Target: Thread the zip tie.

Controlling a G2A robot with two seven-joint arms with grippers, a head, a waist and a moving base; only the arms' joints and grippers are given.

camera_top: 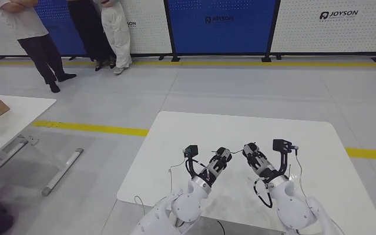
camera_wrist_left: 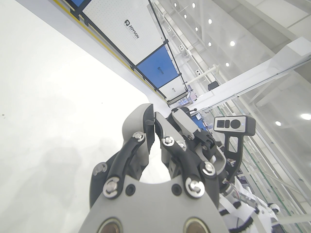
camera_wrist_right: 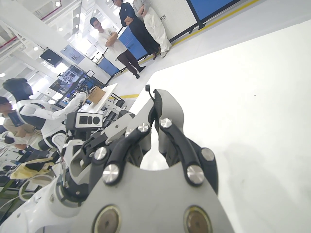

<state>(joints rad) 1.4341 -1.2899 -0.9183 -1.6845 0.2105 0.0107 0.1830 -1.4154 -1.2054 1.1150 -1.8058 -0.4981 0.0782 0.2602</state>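
The right claw (camera_wrist_right: pixel 155 98) is clenched on the zip tie (camera_wrist_right: pixel 148 91), a thin black plastic strip that runs up between its black ribbed pads, its small square head poking out past the fingertips. The left claw (camera_wrist_left: pixel 153 115) is pressed closed, grey fingers meeting tip to tip; whether it pinches anything cannot be told. Both hang close together, tips facing, above the smooth white round-cornered worktop (camera_top: pixel 294 135).

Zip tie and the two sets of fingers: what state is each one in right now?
Zip tie: clamped, head poking out free.
Right gripper: fingers shut on the zip tie.
Left gripper: fingers shut; whether they hold anything is unclear.
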